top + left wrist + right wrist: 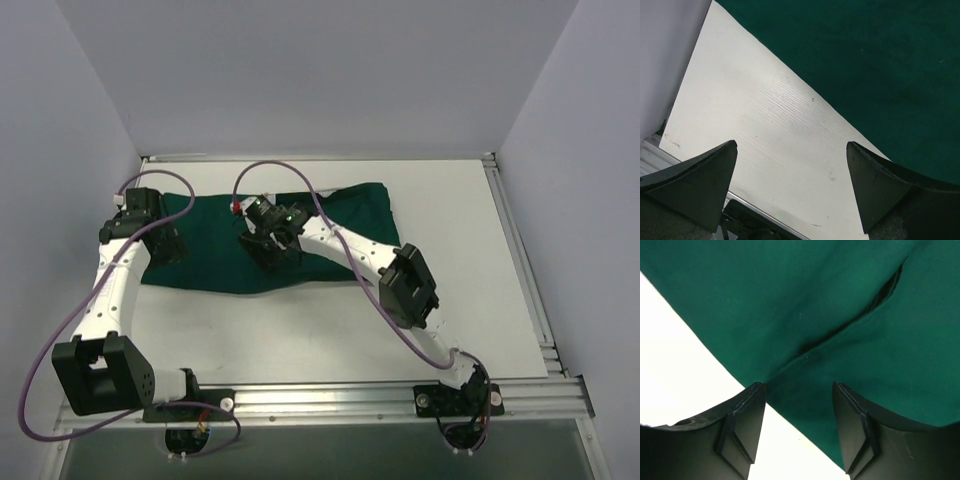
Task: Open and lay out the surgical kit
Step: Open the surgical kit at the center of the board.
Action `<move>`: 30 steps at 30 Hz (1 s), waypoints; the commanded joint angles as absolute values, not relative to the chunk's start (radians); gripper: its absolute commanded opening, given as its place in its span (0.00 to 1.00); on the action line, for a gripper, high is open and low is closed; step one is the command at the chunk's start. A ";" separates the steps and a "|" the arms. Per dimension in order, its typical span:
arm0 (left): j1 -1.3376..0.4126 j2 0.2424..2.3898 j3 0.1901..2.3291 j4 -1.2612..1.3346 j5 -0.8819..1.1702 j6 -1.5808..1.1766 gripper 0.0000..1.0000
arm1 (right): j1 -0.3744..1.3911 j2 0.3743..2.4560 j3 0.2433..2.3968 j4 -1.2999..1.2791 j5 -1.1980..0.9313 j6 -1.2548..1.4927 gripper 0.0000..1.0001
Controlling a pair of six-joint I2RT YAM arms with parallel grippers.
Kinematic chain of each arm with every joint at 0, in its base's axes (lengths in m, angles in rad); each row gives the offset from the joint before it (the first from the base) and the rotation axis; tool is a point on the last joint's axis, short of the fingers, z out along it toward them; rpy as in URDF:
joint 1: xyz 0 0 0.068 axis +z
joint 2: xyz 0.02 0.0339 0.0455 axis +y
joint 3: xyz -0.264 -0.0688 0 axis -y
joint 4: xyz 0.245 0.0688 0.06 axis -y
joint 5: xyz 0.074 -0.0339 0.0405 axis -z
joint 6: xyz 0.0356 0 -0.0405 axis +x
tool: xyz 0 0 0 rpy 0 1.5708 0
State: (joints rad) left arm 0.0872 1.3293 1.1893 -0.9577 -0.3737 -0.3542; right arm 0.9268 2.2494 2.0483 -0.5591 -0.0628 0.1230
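Observation:
The surgical kit (330,215) is a dark green cloth bundle lying flat on the white table, still folded over itself. In the right wrist view an overlapping flap of the kit (815,300) runs diagonally. My left gripper (165,245) hovers at the cloth's left end. In its own view the left gripper (791,145) is wide open over bare table, with the cloth (880,65) beyond it. My right gripper (272,250) is at the cloth's near edge, about the middle. Its jaws (797,385) stand apart, with the cloth's edge between them.
The white table (450,300) spreads to the right of and in front of the cloth. An aluminium rail (330,400) runs along the near edge by the arm bases. Grey walls close in the left, back and right. Purple cables (290,170) loop over both arms.

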 commanded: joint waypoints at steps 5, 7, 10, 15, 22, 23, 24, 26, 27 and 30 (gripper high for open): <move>0.091 1.310 1.227 -0.936 -0.313 -0.345 1.00 | 0.945 2.304 2.132 -0.640 -0.003 0.126 0.50; 0.091 1.312 1.230 -0.934 -0.304 -0.345 1.00 | 0.948 2.301 2.126 -0.637 0.029 0.127 0.46; 0.091 1.313 1.230 -0.931 -0.298 -0.345 1.00 | 0.948 2.302 2.123 -0.627 0.011 0.133 0.43; 0.091 1.316 1.233 -0.931 -0.293 -0.344 1.00 | 0.954 2.298 2.132 -0.620 -0.008 0.150 0.23; 0.091 1.313 1.229 -0.928 -0.284 -0.341 1.00 | 0.956 2.281 2.141 -0.618 0.037 0.160 0.00; 0.091 1.313 1.229 -0.927 -0.281 -0.341 1.00 | 0.956 2.276 2.140 -0.617 0.038 0.160 0.00; 0.091 1.313 1.230 -0.928 -0.276 -0.342 1.00 | 0.956 2.273 2.135 -0.614 0.046 0.163 0.00; 0.091 1.312 1.229 -0.925 -0.272 -0.341 1.00 | 0.956 2.269 2.132 -0.614 0.046 0.161 0.02; 0.091 1.312 1.229 -0.923 -0.270 -0.341 1.00 | 0.954 2.273 2.137 -0.617 0.048 0.160 0.14; 0.091 1.313 1.230 -0.922 -0.267 -0.341 1.00 | 0.953 2.278 2.138 -0.629 0.043 0.158 0.18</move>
State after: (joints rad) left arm 0.0872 1.3293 1.1915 -0.9539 -0.2802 -0.3542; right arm 0.9573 2.3058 2.1120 -0.5873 -0.0139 0.1570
